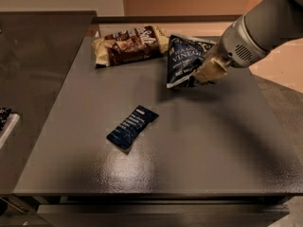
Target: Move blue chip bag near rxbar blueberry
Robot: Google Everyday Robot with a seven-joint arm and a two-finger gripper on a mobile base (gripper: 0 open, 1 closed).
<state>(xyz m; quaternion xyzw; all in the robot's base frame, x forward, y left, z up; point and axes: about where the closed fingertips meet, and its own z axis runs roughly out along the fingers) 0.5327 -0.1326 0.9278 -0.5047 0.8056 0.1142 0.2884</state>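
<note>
I see the hand [202, 74] in the upper right part of the view, at the end of the grey arm [265, 25] that enters from the top right corner. The hand is clenched on the blue chip bag [183, 59] — its pale fingers [212, 69] grip the bag's right edge.

The bag extends to the left of the hand. It is tilted, with its narrow lower corner pointing down toward the tabletop [213, 145] and its white "VINEGAR" lettering facing the camera. A shadow lies on the tabletop directly below the bag and the hand. I cannot tell whether the lower corner touches the surface.

The rxbar blueberry [132, 126] lies flat on the tabletop, below and to the left of the hand, well apart from both the hand and the bag. It rests on a diagonal, and lines of white text are visible on its dark wrapper.

The brown and cream snack bag [129, 44] lies flat to the left of the hand, slightly above it, near the far edge of the tabletop. Its right end is just beside the upper left corner of the blue chip bag — I cannot tell whether the two touch.

Far to the left of the hand, a pale-edged object [5, 122] is cut off by the edge of the view.
</note>
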